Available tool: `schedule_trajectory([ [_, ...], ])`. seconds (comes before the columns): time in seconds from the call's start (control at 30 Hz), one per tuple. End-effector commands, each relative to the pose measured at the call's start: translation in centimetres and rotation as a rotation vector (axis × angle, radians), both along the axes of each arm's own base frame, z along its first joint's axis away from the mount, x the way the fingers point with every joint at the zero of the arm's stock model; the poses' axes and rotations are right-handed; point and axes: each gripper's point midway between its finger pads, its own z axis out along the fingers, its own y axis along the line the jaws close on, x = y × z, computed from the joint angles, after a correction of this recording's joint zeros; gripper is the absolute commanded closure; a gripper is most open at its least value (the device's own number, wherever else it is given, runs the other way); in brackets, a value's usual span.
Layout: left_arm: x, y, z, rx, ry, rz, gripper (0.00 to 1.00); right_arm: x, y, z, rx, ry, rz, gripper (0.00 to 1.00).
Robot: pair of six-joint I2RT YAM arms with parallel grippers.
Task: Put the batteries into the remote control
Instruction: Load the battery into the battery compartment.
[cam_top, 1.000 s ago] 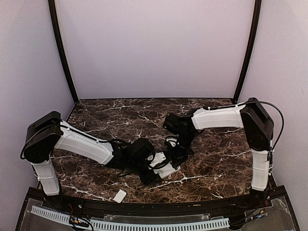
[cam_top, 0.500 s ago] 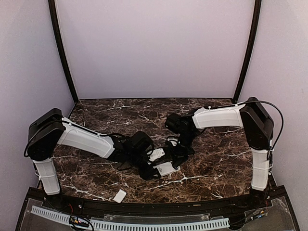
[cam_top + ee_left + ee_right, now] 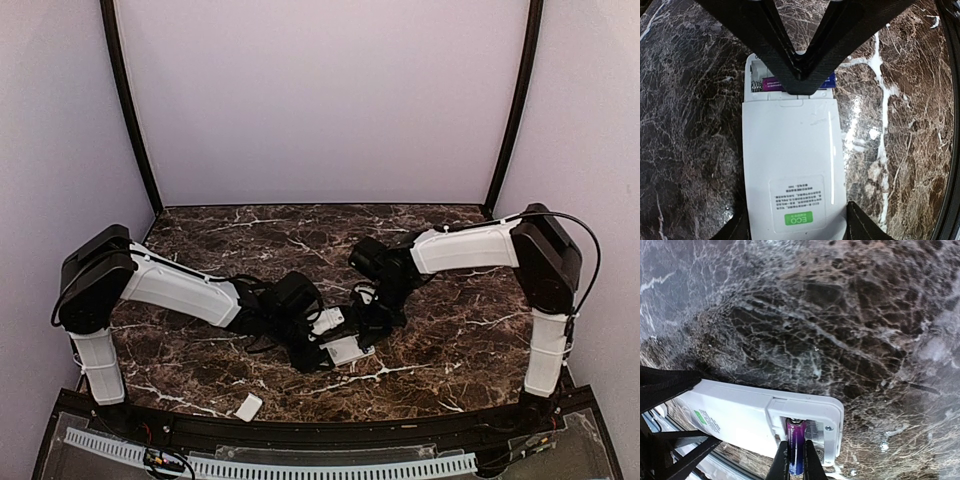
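Note:
The white remote control (image 3: 345, 349) lies back up on the marble, its battery compartment open at one end. My left gripper (image 3: 324, 353) is shut on its label end, a finger on each long side (image 3: 796, 229). My right gripper (image 3: 368, 326) is shut on the dark bluish battery (image 3: 796, 440) and holds it tilted, its far end inside the compartment of the remote (image 3: 735, 414). In the left wrist view the right gripper's dark fingers (image 3: 795, 65) cover the compartment of the remote (image 3: 790, 160). I cannot make out the pale battery.
The small white cover plate (image 3: 249, 406) lies alone near the table's front edge, left of centre. Dark marble table (image 3: 450, 340) with lilac walls on three sides. Both arms meet at the table's middle front.
The left wrist has barely moved. The right arm's elbow has shifted slightly right. The remote stays in place.

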Motion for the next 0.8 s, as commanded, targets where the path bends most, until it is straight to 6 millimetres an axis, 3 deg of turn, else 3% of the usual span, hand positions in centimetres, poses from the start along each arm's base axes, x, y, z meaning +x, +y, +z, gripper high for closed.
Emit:
schedule_trajectory([
  [0.0, -5.2, 3.0, -6.5, 0.179, 0.176, -0.092, 0.63, 6.6, 4.9, 0.7, 0.187, -0.295, -0.083, 1.00],
  [0.3, -5.2, 3.0, -6.5, 0.177, 0.175, -0.094, 0.62, 7.3, 5.1, -0.6, 0.160, -0.311, -0.038, 1.00],
  [0.77, -5.0, 3.2, -6.5, 0.185, 0.168, -0.083, 0.63, 6.3, 3.7, -0.2, 0.115, -0.296, -0.043, 0.99],
])
